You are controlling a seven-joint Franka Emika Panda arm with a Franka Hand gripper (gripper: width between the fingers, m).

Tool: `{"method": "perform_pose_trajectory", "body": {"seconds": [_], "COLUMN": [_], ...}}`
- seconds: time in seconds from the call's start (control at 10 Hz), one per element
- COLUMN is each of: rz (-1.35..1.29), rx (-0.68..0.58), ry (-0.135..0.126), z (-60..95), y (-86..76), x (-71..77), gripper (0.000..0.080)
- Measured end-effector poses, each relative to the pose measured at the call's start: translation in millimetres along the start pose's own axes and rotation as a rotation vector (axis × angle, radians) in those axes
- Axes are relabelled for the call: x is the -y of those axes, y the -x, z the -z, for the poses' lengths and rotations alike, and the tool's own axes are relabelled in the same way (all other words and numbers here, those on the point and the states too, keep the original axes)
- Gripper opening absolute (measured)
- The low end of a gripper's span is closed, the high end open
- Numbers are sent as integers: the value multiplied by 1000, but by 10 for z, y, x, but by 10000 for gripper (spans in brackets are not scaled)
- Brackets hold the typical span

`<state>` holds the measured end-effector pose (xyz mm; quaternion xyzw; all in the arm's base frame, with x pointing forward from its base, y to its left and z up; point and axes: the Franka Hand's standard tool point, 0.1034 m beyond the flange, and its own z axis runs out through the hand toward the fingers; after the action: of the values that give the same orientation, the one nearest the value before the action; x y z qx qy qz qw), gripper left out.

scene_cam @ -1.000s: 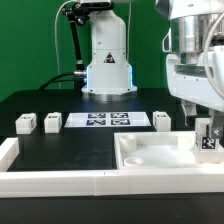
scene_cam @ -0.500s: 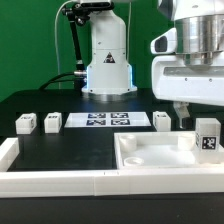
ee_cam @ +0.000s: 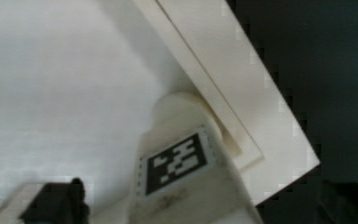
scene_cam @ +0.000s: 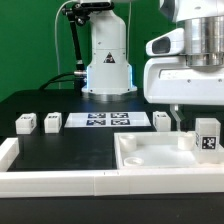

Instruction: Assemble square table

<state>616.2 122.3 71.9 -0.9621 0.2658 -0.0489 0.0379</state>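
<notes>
Tabletop (scene_cam: 150, 160): white square tray with a raised rim, lying flat directly below the gripper (scene_cam: 196, 112). One white leg (scene_cam: 207, 134) stands upright in the tray corner under the hand, its black-and-white tag plain in both views. In the wrist view it sits between the fingers (ee_cam: 59, 200). Jaws are spread wide and grip nothing, lowered on either side of the leg's upper part. Three more tagged legs (scene_cam: 52, 122) rest on the black table (scene_cam: 60, 145): one just beyond the hand, two well away past the marker board (scene_cam: 105, 120).
</notes>
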Motion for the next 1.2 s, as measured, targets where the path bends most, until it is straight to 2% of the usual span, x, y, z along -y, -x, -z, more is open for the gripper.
{"method": "perform_pose_trajectory", "body": {"seconds": [0.4,0.7,0.9,1.0,1.1,1.2], "rz": [227,403,407,407,406,400], "rx": [-1,-17,-17,-17,-17,-17], "ry": [5,32,34,34,34,34], "z": [10,16,16,16,15,15], "y": [-31,-33,-46,-46,-46,-47], "x": [-17,-1,-19,-19,-21,-21], "gripper": [649,649,397,397,289,289]}}
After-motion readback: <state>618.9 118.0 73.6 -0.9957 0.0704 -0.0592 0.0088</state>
